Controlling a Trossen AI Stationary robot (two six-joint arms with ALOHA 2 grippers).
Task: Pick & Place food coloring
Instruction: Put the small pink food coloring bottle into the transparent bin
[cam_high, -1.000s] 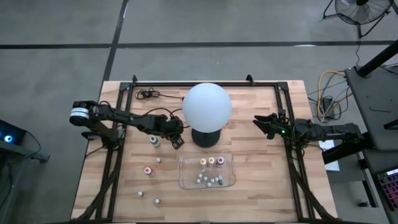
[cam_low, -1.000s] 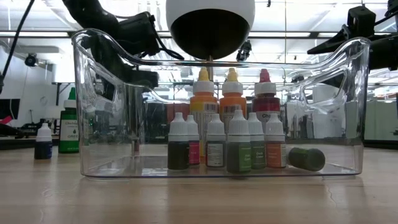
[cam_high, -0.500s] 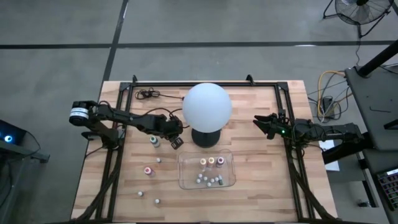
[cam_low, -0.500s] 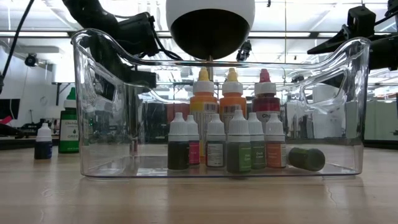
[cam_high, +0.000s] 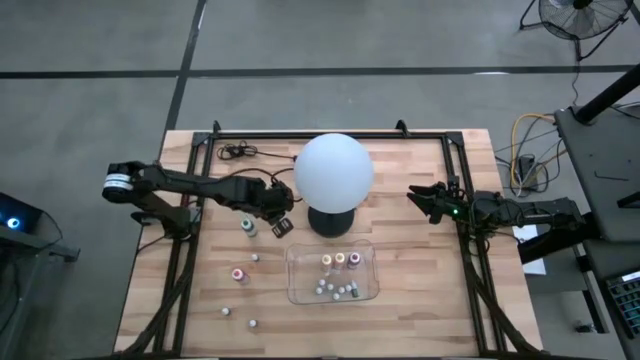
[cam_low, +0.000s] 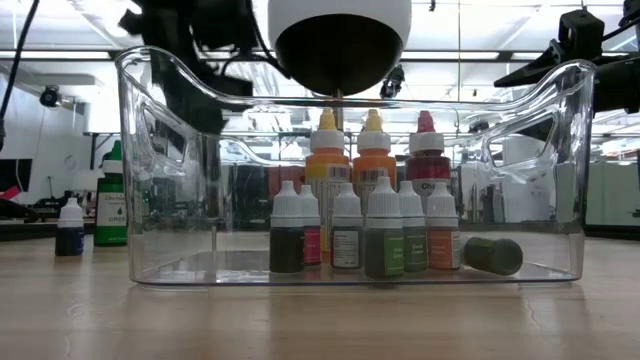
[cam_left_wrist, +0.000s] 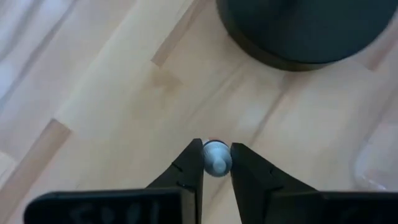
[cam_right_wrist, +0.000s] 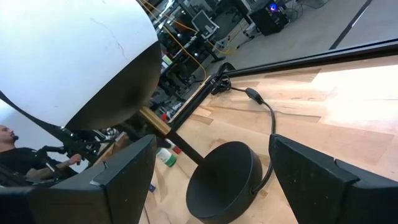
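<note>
The food coloring is a set of tiny bottles. Several stand in the clear tray, and several stand loose on the table, among them a green one and a pink one. My left gripper is beside the lamp's black base, shut on a small white-capped bottle. My right gripper waits open at the table's right edge, level, with nothing between its fingers. My left gripper pinches the small bottle's white cap between its two fingertips. The fingers come from above, slanting steeply down. The wrist view looks onto the cap's top, so the bottle's body below it is hidden. The bottle stands upright in the hold.
A white globe lamp stands at the table's middle, just behind the tray. A black cable lies at the far left. In the low view a green bottle and a small dark one stand left of the tray.
My left gripper has shut on the small white-capped bottle beside the lamp's base and then risen; in the low view the arm has gone up behind the tray's left wall.
</note>
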